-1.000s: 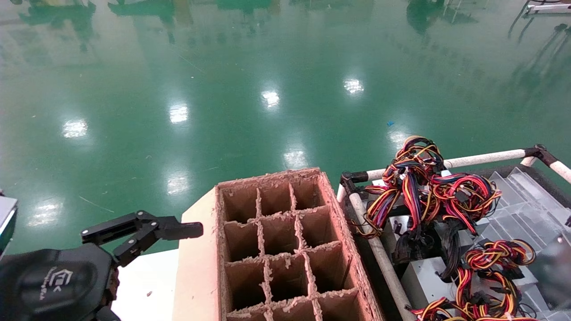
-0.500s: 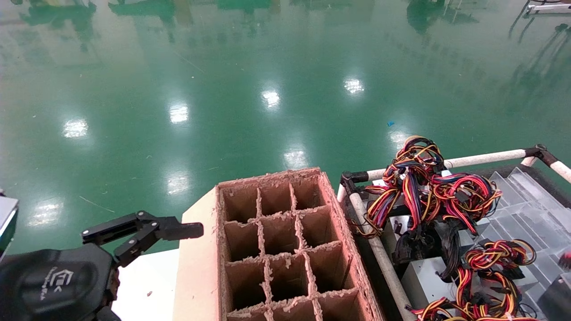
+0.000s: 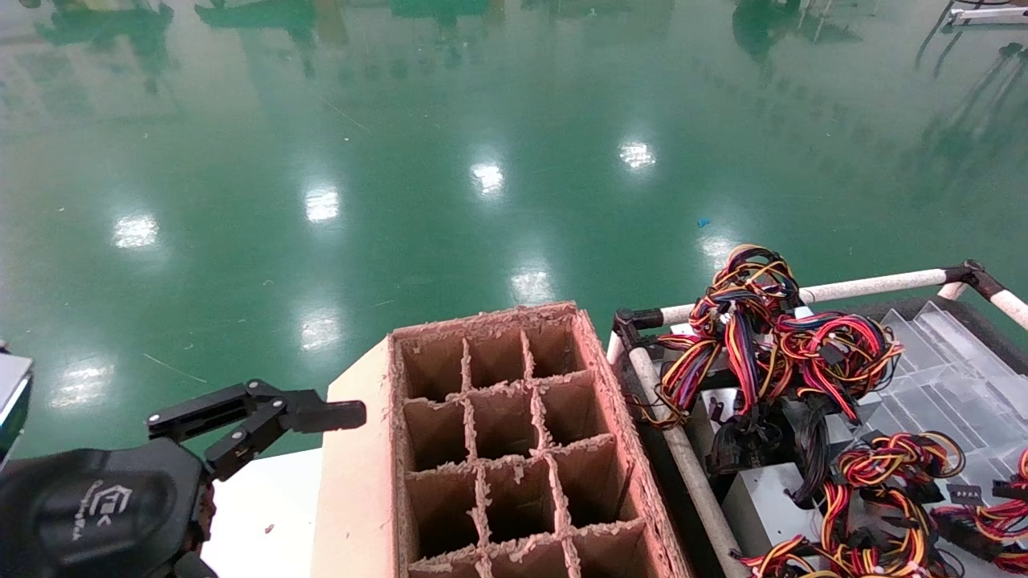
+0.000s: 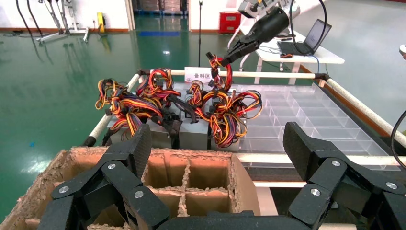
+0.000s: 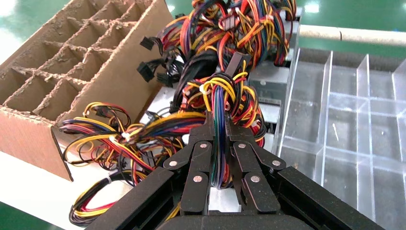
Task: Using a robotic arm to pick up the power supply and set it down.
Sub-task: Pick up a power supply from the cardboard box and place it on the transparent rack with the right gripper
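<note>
My right gripper point(image 5: 219, 127) is shut on a bundle of red, yellow, orange and black wires point(image 5: 225, 98) belonging to a power supply. In the left wrist view the white robotic arm point(image 4: 268, 24) holds that bundle point(image 4: 216, 72) raised above the pile in the bin. Grey power supply boxes point(image 3: 763, 502) lie under the tangled wires point(image 3: 771, 321); the box of the held bundle is hidden by the wires. The right gripper is outside the head view. My left gripper point(image 3: 257, 411) point(image 4: 218, 143) hangs open and empty beside the cardboard box.
A brown cardboard box with divider cells point(image 3: 498, 449) stands between the arms. To the right is a bin with white tube rails point(image 3: 867, 282) holding clear plastic trays point(image 3: 948, 377). Green floor lies beyond, and a desk with a laptop point(image 4: 313, 38).
The right arm's dark shape at the head view's right edge has left the view. A red and yellow wire bundle now shows at the lower right edge. The left arm is still.
</note>
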Motion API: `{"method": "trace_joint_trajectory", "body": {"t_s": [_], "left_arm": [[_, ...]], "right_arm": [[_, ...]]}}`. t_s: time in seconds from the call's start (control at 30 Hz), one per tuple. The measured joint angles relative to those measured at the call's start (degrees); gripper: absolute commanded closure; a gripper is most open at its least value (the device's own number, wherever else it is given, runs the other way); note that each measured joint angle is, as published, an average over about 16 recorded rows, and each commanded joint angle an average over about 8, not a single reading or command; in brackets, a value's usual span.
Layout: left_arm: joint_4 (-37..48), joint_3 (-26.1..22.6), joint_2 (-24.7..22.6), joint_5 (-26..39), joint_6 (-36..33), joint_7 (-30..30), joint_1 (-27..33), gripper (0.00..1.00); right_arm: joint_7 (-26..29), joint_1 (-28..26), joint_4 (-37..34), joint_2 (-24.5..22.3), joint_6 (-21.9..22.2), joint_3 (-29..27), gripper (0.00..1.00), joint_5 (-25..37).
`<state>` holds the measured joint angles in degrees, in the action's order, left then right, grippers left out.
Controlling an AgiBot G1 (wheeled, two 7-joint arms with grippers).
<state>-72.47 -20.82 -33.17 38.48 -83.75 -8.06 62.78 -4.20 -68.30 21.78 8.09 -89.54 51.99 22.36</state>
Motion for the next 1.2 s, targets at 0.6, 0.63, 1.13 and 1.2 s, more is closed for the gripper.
{"method": "trace_joint_trajectory", "body": {"t_s": [0.6, 0.63, 1.13, 1.2], "left_arm": [[0.0, 0.0, 0.0, 0.0, 0.0, 0.0, 0.0, 0.0], [0.0, 0.0, 0.0, 0.0, 0.0, 0.0, 0.0, 0.0], [0.0, 0.0, 0.0, 0.0, 0.0, 0.0, 0.0, 0.0], [0.0, 0.0, 0.0, 0.0, 0.0, 0.0, 0.0, 0.0]], "right_arm": [[-1.3, 13.3, -7.5, 3.1, -1.7, -3.0, 1.0, -17.9], [-1.5, 14.4, -7.6, 3.3, -1.7, -3.3, 1.0, -19.1], [-2.7, 25.0, -5.1, 5.4, -1.3, -5.6, 1.0, -28.9], [-2.6, 26.4, -5.5, 6.2, -1.3, -5.9, 1.0, -30.0]]}}
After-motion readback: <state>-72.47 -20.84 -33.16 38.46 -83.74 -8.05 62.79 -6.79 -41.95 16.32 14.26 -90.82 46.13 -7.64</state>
